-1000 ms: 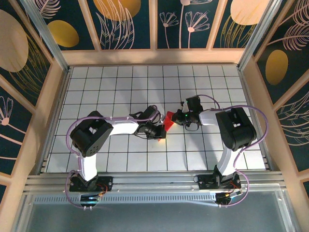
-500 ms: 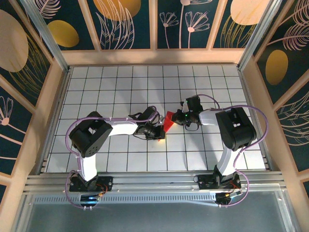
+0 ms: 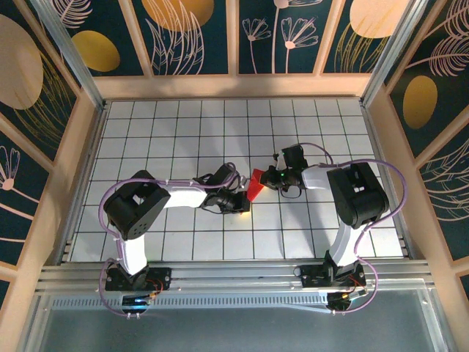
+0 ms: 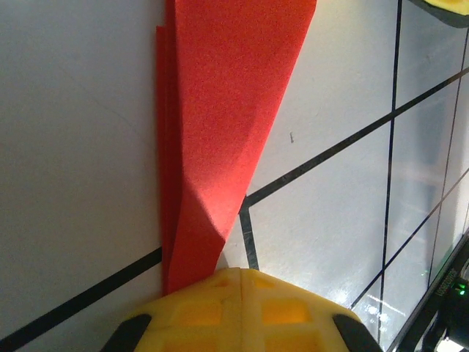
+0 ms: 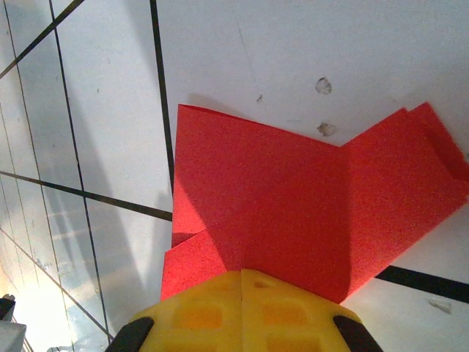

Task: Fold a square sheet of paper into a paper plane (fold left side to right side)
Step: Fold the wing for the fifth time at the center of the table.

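Note:
The red sheet of paper (image 3: 254,185) lies folded on the white grid table, between the two grippers. In the left wrist view it is a narrow layered wedge (image 4: 220,110) running down to my left gripper (image 4: 240,273). That gripper's yellow fingers are shut tip to tip, and the paper's narrow end is pinched between them. In the right wrist view the paper (image 5: 278,198) is a wider folded shape with a raised flap on the right. My right gripper (image 5: 240,275) is also shut and rests on the paper's near edge. From above, the left gripper (image 3: 242,207) is at the paper's near end and the right gripper (image 3: 268,178) at its right side.
The table (image 3: 176,132) is white tiles with black grid lines, walled by wooden rails (image 3: 234,86) at the back and sides. Both arms reach in towards the middle. Open tiles lie to the far left and along the back.
The left arm has shifted slightly, its wrist easing a little to the left. The paper and the right arm stay where they were.

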Controlling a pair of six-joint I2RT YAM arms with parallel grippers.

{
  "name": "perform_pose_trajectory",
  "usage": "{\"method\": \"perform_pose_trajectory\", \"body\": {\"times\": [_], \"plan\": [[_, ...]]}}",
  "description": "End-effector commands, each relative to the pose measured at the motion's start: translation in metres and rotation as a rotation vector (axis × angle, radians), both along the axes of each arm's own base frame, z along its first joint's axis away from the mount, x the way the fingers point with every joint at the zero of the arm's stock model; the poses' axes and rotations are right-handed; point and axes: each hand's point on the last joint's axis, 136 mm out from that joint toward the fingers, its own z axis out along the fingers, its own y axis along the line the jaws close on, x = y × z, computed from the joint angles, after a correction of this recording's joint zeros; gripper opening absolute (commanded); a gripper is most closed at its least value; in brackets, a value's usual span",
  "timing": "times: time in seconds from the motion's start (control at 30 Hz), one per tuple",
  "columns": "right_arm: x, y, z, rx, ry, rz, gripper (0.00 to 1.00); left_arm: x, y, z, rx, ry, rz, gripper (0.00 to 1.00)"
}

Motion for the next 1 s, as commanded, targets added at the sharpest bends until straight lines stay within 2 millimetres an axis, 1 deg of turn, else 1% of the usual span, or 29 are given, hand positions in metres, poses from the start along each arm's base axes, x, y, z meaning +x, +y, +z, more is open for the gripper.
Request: {"method": "perform_pose_trajectory", "body": {"times": [0.0, 0.2, 0.3, 0.4, 0.47, 0.6, 0.63, 0.7, 0.73, 0.97], "plan": [[-0.029, -0.023, -0.048, -0.155, 0.143, -0.015, 0.0, -0.03, 0.007, -0.014, 0.038, 0.081, -0.017, 0.0], [-0.029, -0.023, -0.049, -0.162, 0.148, -0.009, 0.0, -0.041, 0.012, -0.009, 0.029, 0.087, -0.011, 0.0], [-0.028, -0.022, -0.047, -0.158, 0.142, -0.005, 0.0, -0.042, 0.009, 0.006, -0.016, 0.069, -0.006, 0.0], [-0.029, -0.022, -0.048, -0.158, 0.143, -0.006, 0.0, -0.031, 0.005, 0.028, -0.043, 0.024, 0.001, 0.0], [-0.029, -0.021, -0.048, -0.158, 0.144, -0.004, 0.0, -0.019, 0.001, 0.042, -0.067, -0.005, 0.01, 0.0], [-0.031, -0.019, -0.049, -0.156, 0.144, 0.001, 0.0, 0.005, 0.0, 0.059, -0.078, -0.056, 0.032, 0.0], [-0.031, -0.02, -0.049, -0.157, 0.146, 0.0, 0.0, 0.012, 0.0, 0.06, -0.077, -0.063, 0.036, 0.0], [-0.031, -0.019, -0.049, -0.155, 0.145, 0.002, 0.0, 0.018, -0.001, 0.054, -0.067, -0.062, 0.027, 0.0], [-0.031, -0.019, -0.049, -0.156, 0.146, 0.002, 0.0, 0.023, -0.006, 0.055, -0.074, -0.069, 0.017, 0.0], [-0.031, -0.017, -0.048, -0.155, 0.145, 0.004, 0.0, 0.034, -0.02, 0.034, -0.057, -0.056, -0.018, 0.0]]}}
